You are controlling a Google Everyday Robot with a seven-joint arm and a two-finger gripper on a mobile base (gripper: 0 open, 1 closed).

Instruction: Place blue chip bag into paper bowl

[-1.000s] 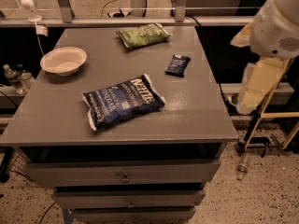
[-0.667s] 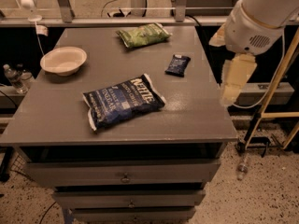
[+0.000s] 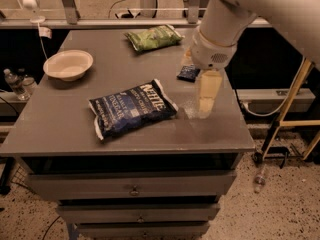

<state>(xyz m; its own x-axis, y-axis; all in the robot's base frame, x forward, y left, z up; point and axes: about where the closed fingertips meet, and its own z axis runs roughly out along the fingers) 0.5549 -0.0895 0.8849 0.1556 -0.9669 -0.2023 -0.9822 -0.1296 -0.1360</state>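
Observation:
The large dark blue chip bag [image 3: 131,108] with white lettering lies flat near the middle of the grey table [image 3: 65,129]. The cream-white paper bowl [image 3: 68,64] stands empty at the table's left side, apart from the bag. My gripper [image 3: 206,99] hangs from the white arm over the table's right part, just right of the blue bag and above the tabletop. It holds nothing that I can see.
A green chip bag [image 3: 153,37] lies at the table's far edge. A small dark blue snack packet [image 3: 188,73] lies partly behind my arm. Drawers sit under the tabletop. A water bottle [image 3: 14,83] stands left of the table, a wooden frame at right.
My arm has swung left from beyond the table's right edge to over the tabletop, close to the blue bag. The bag and bowl have not moved.

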